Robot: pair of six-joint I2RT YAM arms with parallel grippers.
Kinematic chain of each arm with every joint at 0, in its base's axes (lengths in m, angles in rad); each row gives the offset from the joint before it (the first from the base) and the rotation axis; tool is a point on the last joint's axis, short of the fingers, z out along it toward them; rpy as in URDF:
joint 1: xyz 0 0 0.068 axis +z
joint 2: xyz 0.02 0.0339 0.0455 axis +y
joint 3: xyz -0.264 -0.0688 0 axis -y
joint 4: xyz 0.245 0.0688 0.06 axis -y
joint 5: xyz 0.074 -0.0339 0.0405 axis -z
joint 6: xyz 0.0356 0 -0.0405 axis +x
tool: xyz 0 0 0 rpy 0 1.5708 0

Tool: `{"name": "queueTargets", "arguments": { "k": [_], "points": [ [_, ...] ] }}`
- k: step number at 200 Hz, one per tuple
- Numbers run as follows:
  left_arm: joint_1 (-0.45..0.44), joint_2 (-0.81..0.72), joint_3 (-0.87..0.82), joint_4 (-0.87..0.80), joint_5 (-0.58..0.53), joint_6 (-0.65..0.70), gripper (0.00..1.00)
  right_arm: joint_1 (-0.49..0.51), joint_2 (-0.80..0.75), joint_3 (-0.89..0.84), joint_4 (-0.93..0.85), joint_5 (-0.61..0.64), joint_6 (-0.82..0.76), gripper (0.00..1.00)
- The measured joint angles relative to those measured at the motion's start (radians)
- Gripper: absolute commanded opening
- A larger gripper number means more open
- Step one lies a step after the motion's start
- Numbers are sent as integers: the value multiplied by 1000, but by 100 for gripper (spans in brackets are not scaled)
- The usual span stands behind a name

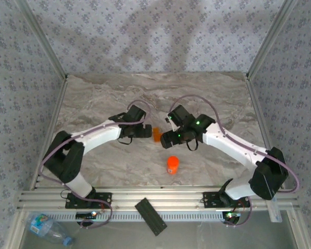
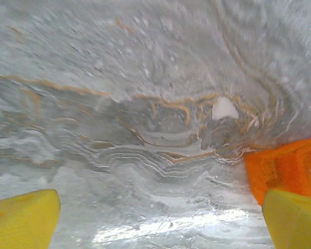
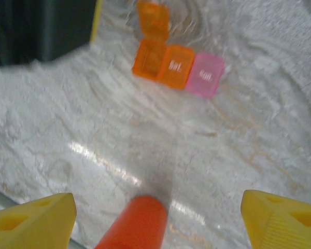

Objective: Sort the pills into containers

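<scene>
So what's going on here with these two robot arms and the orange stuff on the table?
Both arms reach in over the middle of the marble table, and neither holds anything. The left gripper is open, with the orange and pink pill organizer just beside one of its fingers. The right gripper is open too and faces the organizer, whose end compartment has its lid flipped up. The orange pill bottle stands upright nearer the arm bases, apart from both grippers.
</scene>
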Motion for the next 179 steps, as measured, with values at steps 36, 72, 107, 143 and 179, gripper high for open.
{"name": "queueTargets", "arguments": {
  "k": [36,72,107,143,179],
  "points": [
    [69,-109,-31,0,-18,0,100,113,1,-3,-83,67,26,89],
    [111,-148,-37,-8,-33,0,100,155,13,-51,-108,82,52,90],
    [129,-171,-47,-17,-37,-1,100,190,41,-76,-103,80,68,91],
    [133,-186,-57,-25,-40,-1,100,211,70,-107,-87,77,82,90],
    [133,-190,-57,-26,-40,-1,100,219,85,-121,-73,69,91,82]
  ]
}}
